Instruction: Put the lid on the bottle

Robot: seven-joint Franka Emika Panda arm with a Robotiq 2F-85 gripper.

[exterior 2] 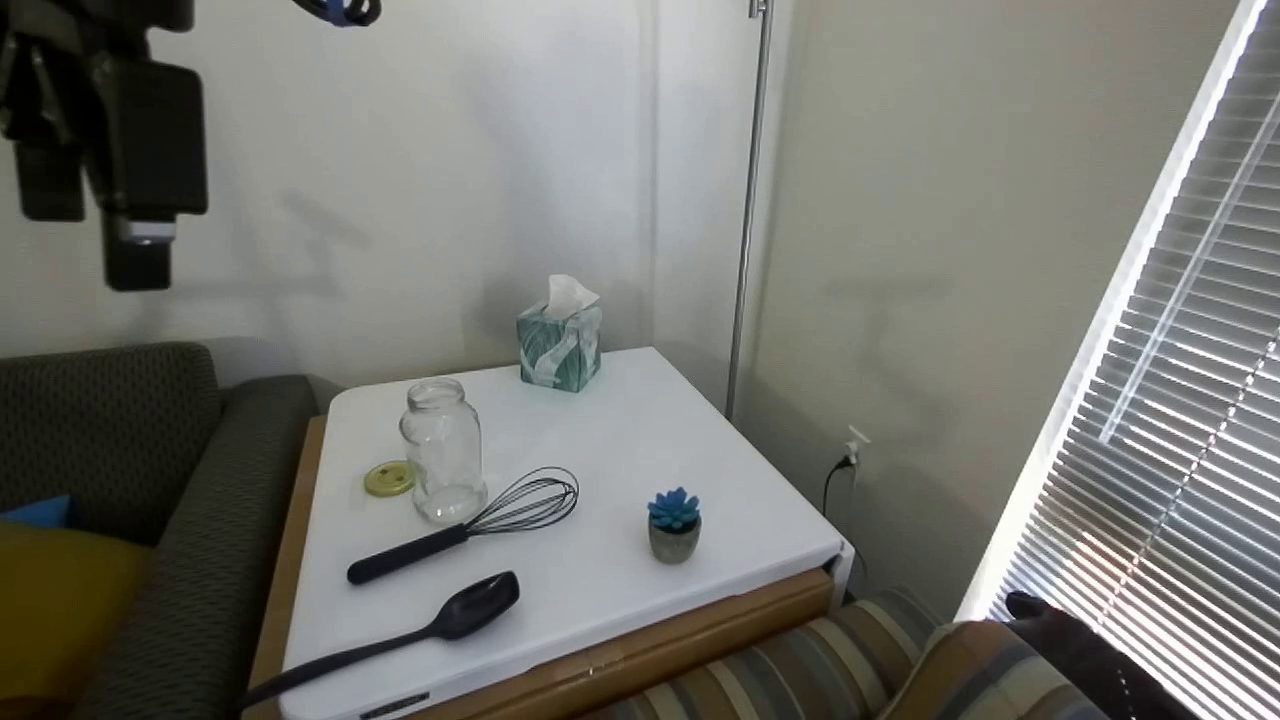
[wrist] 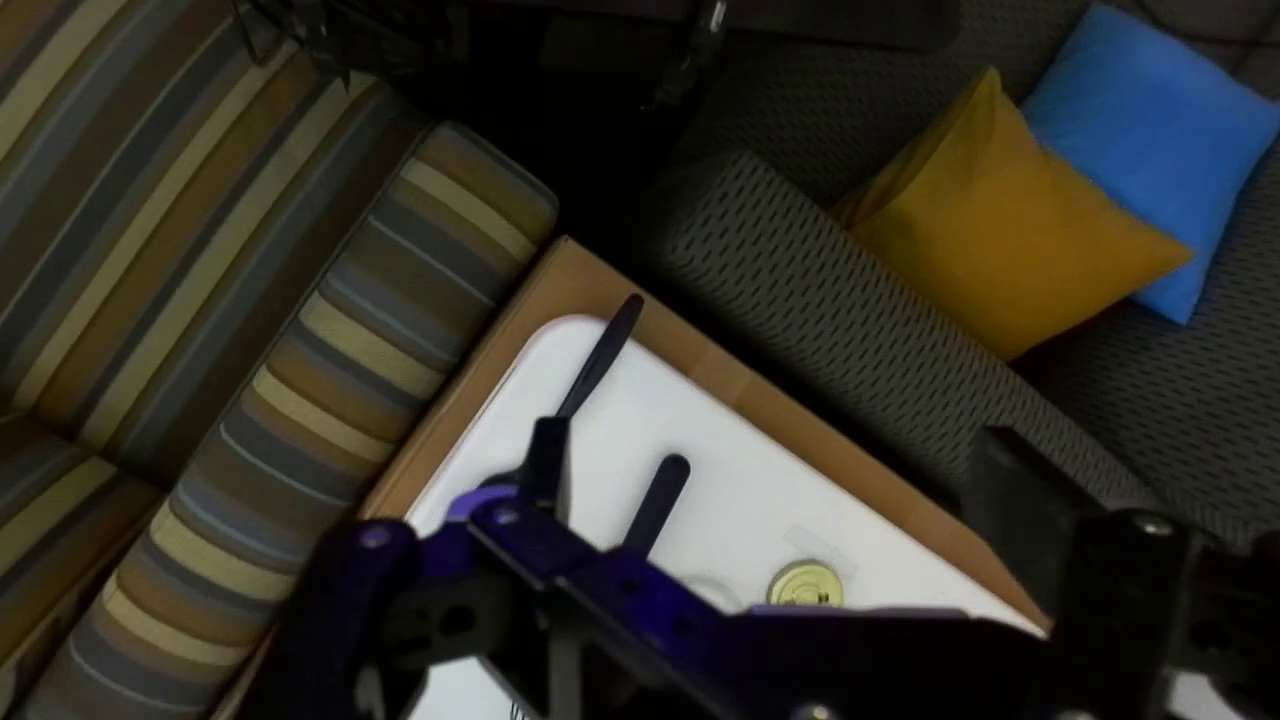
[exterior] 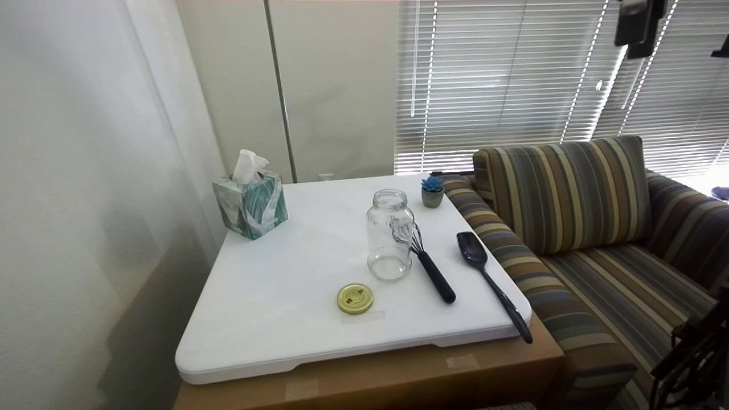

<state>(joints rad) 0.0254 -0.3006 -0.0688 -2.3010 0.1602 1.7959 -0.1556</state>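
Note:
The yellow-green lid (exterior: 355,299) lies flat on the white table, beside the bottle. It also shows in an exterior view (exterior 2: 389,478) and, partly covered by the gripper body, in the wrist view (wrist: 806,583). The bottle (exterior: 389,239), a clear glass jar, stands upright with its mouth uncovered, also in an exterior view (exterior 2: 445,455). In the wrist view most of it is hidden; only a faint glass edge (wrist: 712,592) shows. My gripper (wrist: 785,485) is open and empty, fingers wide apart. It hangs high above the table, at the top in both exterior views (exterior: 635,48) (exterior 2: 95,230).
A whisk (exterior: 435,276) lies right beside the jar. A black spoon (exterior: 495,285) lies near the table's edge, its handle overhanging. A small potted succulent (exterior: 432,193) and a teal tissue box (exterior: 253,205) stand on the table (exterior: 273,319). A striped armchair (exterior: 569,199) adjoins it.

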